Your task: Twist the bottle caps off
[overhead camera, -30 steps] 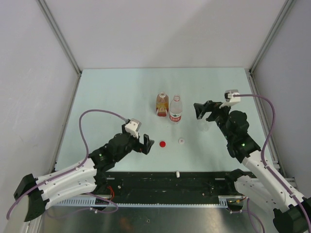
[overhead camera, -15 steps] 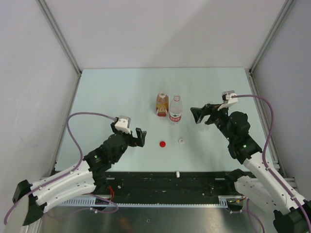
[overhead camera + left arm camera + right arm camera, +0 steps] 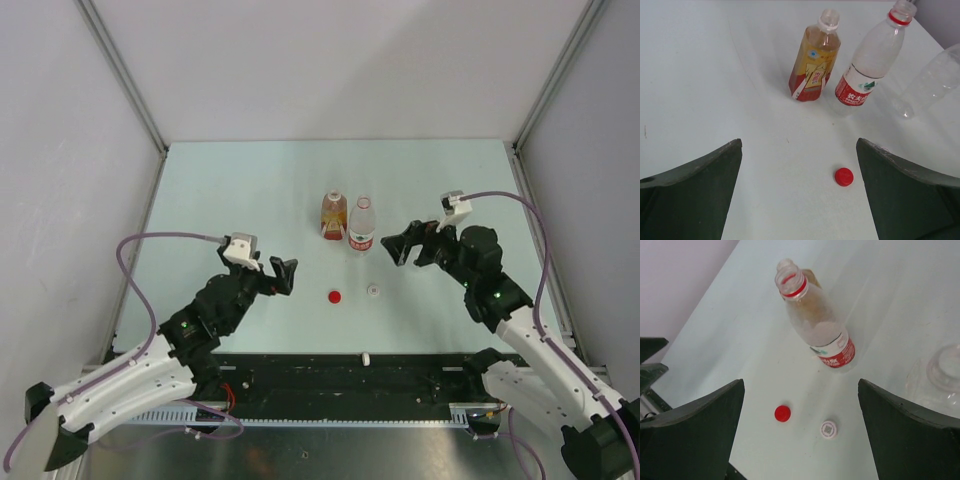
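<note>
From above, left pincer [image 3: 283,273] and right pincer [image 3: 399,248] both gape wide, empty, either side of the red cap [image 3: 334,296] and white cap [image 3: 373,291] on the tabletop [image 3: 230,190]. Left wrist: amber bottle [image 3: 815,57] and labelled bottle [image 3: 867,62] upright, uncapped. Right wrist: the two caps lie near each other, not touching.

Bright red cap [image 3: 334,296]; white cap [image 3: 373,291]; amber bottle [image 3: 333,215] with red-and-yellow label; clear bottle [image 3: 361,228] with red-and-white label; pale mint bench [image 3: 230,200].
</note>
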{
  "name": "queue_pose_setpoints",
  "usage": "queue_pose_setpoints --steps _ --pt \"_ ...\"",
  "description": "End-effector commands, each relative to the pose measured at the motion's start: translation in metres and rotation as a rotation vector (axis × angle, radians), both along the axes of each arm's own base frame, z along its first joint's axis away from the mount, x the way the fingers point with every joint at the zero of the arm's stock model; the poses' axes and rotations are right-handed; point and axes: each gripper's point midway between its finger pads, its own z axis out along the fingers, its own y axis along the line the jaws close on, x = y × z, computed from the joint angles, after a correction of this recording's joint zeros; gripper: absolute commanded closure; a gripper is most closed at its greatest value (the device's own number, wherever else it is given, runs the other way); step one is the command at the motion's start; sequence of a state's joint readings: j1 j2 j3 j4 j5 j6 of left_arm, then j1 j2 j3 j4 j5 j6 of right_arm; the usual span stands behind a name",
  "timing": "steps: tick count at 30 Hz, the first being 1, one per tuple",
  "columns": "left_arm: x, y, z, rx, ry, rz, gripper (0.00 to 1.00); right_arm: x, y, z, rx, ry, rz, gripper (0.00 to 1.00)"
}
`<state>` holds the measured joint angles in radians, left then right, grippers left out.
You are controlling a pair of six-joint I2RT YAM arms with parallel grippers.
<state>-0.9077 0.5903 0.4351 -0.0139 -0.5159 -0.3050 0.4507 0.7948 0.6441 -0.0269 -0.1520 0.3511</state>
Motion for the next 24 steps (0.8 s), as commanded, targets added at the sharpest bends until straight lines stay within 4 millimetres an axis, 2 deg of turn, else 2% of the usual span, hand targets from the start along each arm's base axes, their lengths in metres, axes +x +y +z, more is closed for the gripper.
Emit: queue_pose_setpoints --steps 1,7,11,16,24 --pt "-0.001 -0.004 0.034 -0.019 -0.058 -0.032 0.01 -0.006 0.013 0.010 0.037 0.027 0.063 0.01" --pt "-0.009 -0.008 0.051 -0.078 -0.067 -0.079 0.01 -0.011 0.018 -0.011 0.012 0.113 0.080 0.01" --pt "-0.014 -0.003 0.059 -0.131 -0.081 -0.077 0.01 -0.015 0.019 -0.029 -0.018 0.178 0.089 0.01" --pt "-0.016 0.008 0.046 -0.146 -0.078 -0.037 0.01 -0.017 0.017 -0.043 -0.056 0.223 0.087 0.01" --pt "-0.015 0.000 0.020 -0.143 -0.005 -0.043 0.01 -0.017 0.010 -0.051 -0.100 0.233 0.062 0.01"
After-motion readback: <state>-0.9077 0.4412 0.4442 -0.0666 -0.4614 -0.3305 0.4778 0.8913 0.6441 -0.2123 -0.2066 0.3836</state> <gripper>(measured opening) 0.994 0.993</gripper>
